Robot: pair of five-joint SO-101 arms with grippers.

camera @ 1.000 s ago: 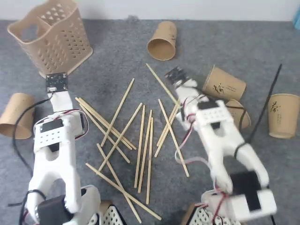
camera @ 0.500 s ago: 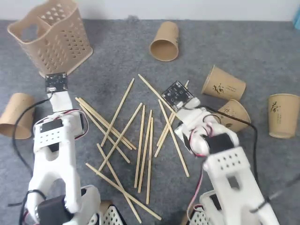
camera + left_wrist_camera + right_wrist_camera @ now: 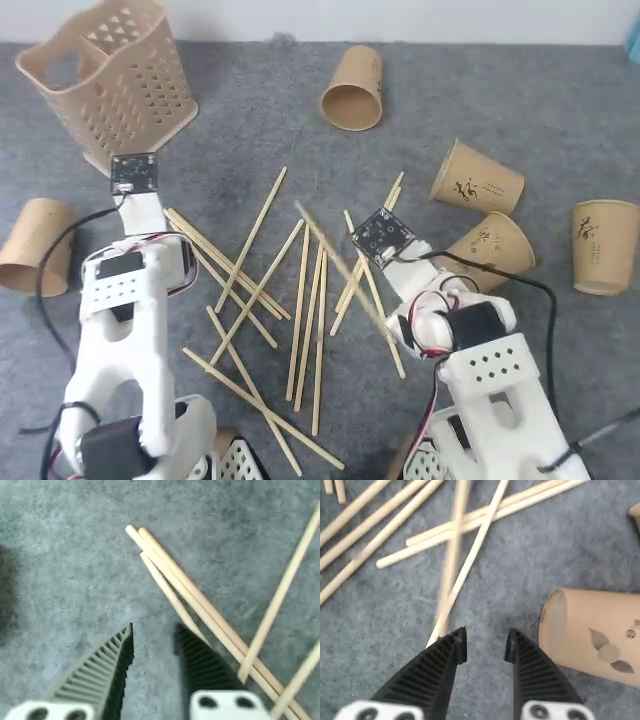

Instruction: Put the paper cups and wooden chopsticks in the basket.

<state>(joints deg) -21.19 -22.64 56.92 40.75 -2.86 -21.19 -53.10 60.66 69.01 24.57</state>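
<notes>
- Wooden chopsticks [image 3: 305, 300] lie all over the grey cloth [image 3: 250, 100], crossed over each other in the middle.
- Five paper cups [image 3: 352, 88] lie on their sides around the sticks. One is far out in front, three are on the right arm's side and one is by the left arm.
- The basket [image 3: 135, 100] stands upright in the far corner on the left arm's side, well apart from most of the cups.
- The left gripper [image 3: 153, 630] is low over the cloth. Its jaws are open a small way and it holds nothing.
- Three stick ends [image 3: 145, 542] lie just past its tips, and one of those sticks runs close by a jaw.
- The right gripper [image 3: 487, 632] is also open just a little, with only cloth between its jaws.
- A cup [image 3: 590, 635] lies just beside it on one side. A stick [image 3: 470, 565] runs up to the jaw on the other side.
- I think the job has hardly begun. Almost every cup and stick I can see is on the cloth, and the left arm looks set for a pick.
- Next, I think the left gripper must shift over so one stick sits between its jaws, then close, lift and carry it to the basket.
- For the cup, the right gripper would need to open much wider and get a jaw on each side of the rim.
</notes>
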